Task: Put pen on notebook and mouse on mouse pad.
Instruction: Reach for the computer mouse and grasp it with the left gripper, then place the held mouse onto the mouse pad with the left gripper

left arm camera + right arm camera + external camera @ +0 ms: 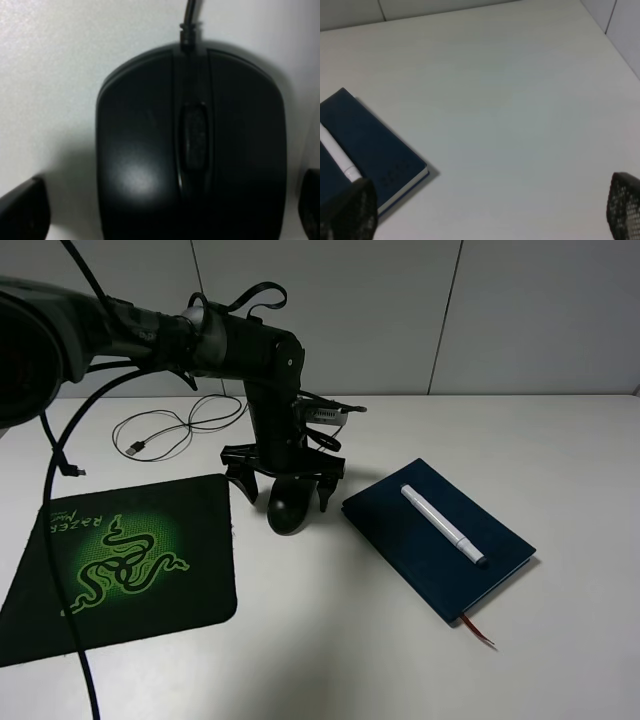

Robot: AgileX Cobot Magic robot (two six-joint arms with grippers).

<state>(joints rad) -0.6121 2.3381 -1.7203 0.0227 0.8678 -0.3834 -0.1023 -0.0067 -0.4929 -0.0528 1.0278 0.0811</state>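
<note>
Exterior high view has half the job done: the pen (443, 525) lies diagonally on the notebook (420, 550). What's left is the mouse (288, 508), sitting on bare table (560, 460) between notebook and pad (200, 530), just off the pad's right edge, its cable (170, 430) trailing back. The left gripper (286, 498) is down over it, fingers spread either side and, judging by the left wrist view, not closed on it. The right gripper (487, 210) hangs high above the table, out of the exterior view, fingers wide apart, holding nothing.

White table (330, 650), grey panelled wall (520, 310).
</note>
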